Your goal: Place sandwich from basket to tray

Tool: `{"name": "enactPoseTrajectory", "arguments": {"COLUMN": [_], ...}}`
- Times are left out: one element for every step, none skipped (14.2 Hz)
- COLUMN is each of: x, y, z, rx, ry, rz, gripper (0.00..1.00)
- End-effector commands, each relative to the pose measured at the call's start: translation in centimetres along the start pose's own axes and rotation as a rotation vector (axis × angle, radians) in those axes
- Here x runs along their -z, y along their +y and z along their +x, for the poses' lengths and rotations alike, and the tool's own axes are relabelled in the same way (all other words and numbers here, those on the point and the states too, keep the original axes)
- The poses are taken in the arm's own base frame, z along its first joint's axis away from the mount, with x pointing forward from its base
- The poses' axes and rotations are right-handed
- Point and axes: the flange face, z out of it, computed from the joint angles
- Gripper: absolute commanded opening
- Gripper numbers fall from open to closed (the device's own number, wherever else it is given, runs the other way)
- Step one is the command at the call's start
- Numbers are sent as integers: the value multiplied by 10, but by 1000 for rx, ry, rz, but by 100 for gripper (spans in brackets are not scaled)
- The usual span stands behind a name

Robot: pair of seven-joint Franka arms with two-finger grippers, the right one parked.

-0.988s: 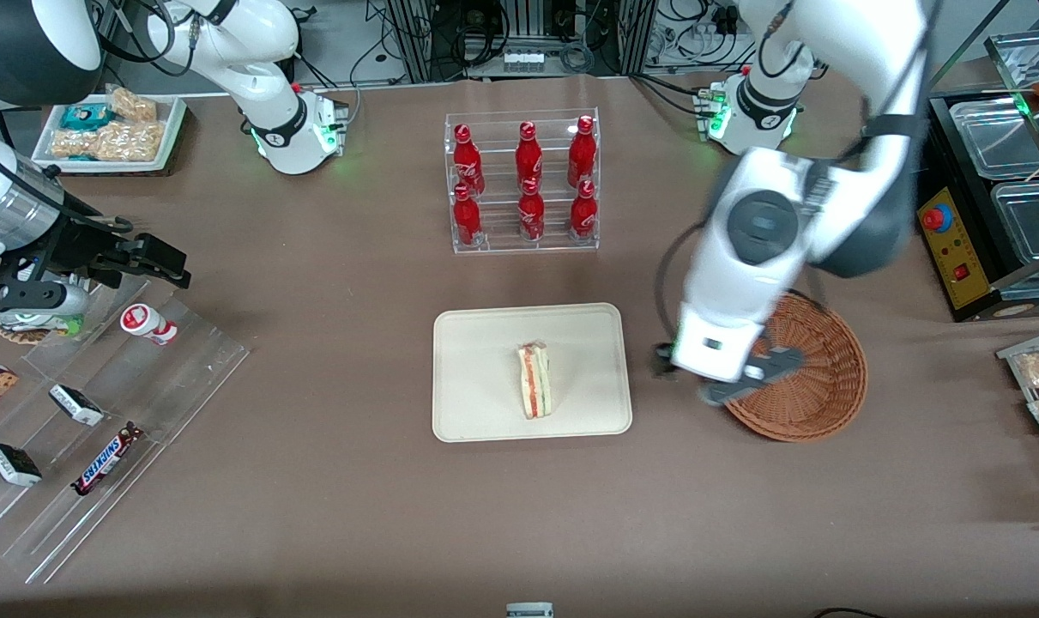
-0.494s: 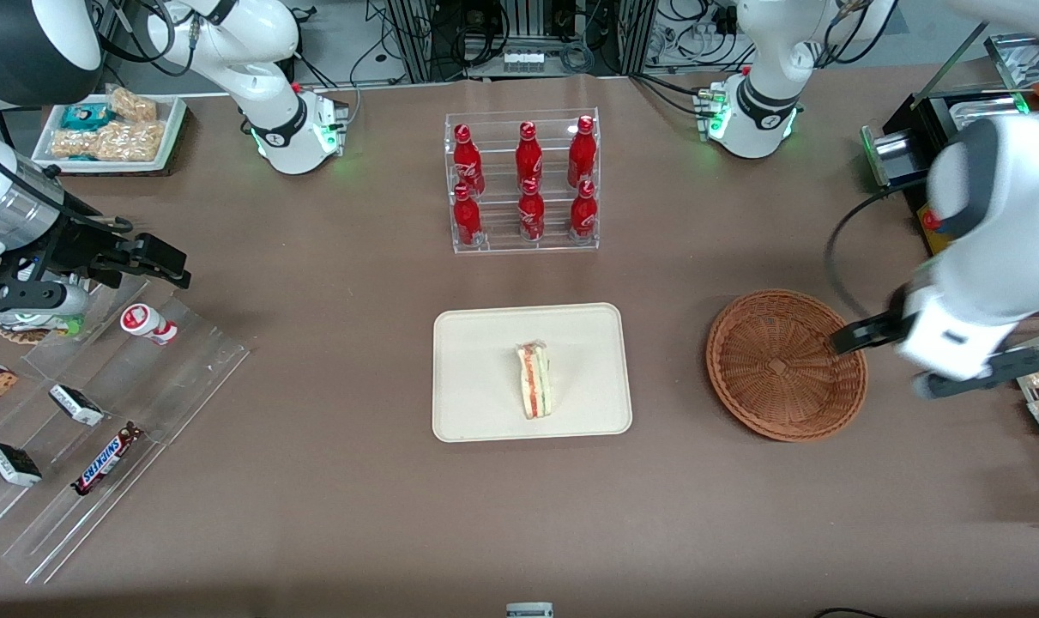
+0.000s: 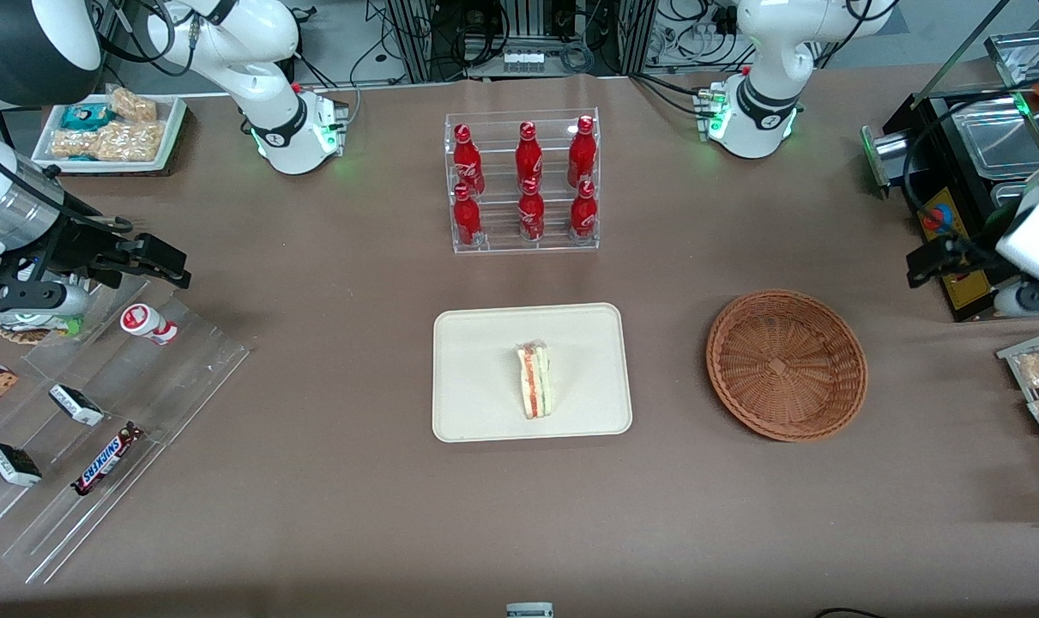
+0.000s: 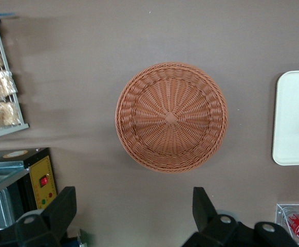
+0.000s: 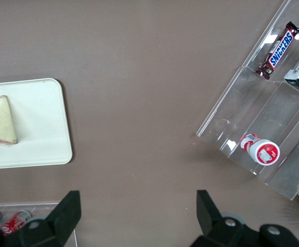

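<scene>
Front view shows you the sandwich [image 3: 534, 390] lying on the tray [image 3: 485, 343], the basket [image 3: 786, 365] empty; your gripper [image 4: 131, 218] hangs spread wide, holding nothing, high up near the control box toward the working arm's end. Nothing looks left.

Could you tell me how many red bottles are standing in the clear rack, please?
6: three on the rack's upper step, three on its lower step. None seem hidden. The gripper hangs open near the control box.

The tray [image 4: 296, 117] and the gripper [image 4: 131, 211] fingers [image 4: 62, 211] are cut off at the edge.
</scene>
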Motion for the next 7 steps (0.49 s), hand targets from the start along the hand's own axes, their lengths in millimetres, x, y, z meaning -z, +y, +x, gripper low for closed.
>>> {"name": "enactPoseTrajectory", "arguments": {"x": [21, 28, 28, 26, 25, 23, 22], "y": [3, 4, 5, 6, 6, 8, 8], "z": [-16, -22, -29, -32, -32, -31, -30], "rx": [-30, -28, -31, -31, -32, -33, -33], "ry": [31, 34, 3, -23, -26, -28, -31], "rz": [-13, -34, -53, -63, -71, -83, -86], "gripper": [100, 100, 100, 100, 100, 100, 100]}}
